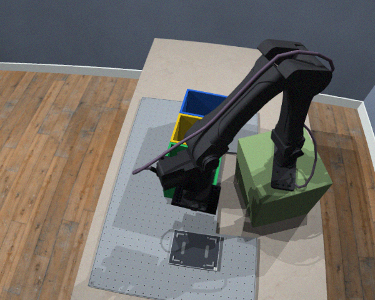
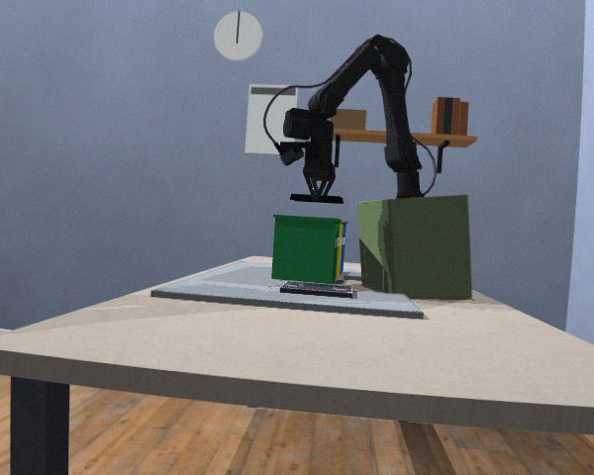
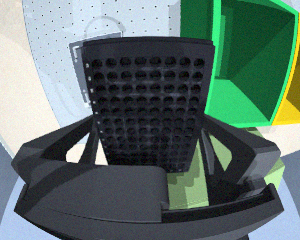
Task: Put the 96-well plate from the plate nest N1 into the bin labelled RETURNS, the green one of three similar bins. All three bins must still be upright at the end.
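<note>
The black 96-well plate is held level in the air between my gripper's fingers. The gripper is shut on the plate's two long sides. In the exterior view the plate hangs a little above the green bin, over its near right part. In the top view the arm and plate cover most of that bin. The plate nest lies empty in front of the bins.
The yellow bin and the blue bin stand upright in a row behind the green one. The arm stands on a green pedestal to the right. The bins rest on a grey perforated mat.
</note>
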Controlling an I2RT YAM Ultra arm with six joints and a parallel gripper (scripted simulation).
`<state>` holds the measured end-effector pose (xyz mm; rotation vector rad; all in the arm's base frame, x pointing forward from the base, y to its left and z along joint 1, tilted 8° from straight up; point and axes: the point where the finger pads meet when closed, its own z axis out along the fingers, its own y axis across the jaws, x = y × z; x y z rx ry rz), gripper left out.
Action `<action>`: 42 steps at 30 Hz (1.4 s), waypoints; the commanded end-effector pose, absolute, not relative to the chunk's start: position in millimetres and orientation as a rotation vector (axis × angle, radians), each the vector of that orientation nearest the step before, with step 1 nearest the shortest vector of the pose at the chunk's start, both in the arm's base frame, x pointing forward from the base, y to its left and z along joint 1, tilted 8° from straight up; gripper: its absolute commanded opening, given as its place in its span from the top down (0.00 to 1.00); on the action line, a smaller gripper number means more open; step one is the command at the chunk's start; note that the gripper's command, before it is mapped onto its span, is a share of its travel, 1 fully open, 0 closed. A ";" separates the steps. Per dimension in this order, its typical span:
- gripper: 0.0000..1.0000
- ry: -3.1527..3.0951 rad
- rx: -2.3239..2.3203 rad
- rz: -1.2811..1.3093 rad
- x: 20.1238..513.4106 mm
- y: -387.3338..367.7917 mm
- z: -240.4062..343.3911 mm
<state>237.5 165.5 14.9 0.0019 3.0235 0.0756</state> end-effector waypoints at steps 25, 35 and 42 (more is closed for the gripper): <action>1.00 2.988 -0.021 0.112 266.9 86.5 21.3; 1.00 3.005 -0.021 0.103 282.1 62.5 19.2; 1.00 3.014 -0.021 0.100 287.1 38.2 18.4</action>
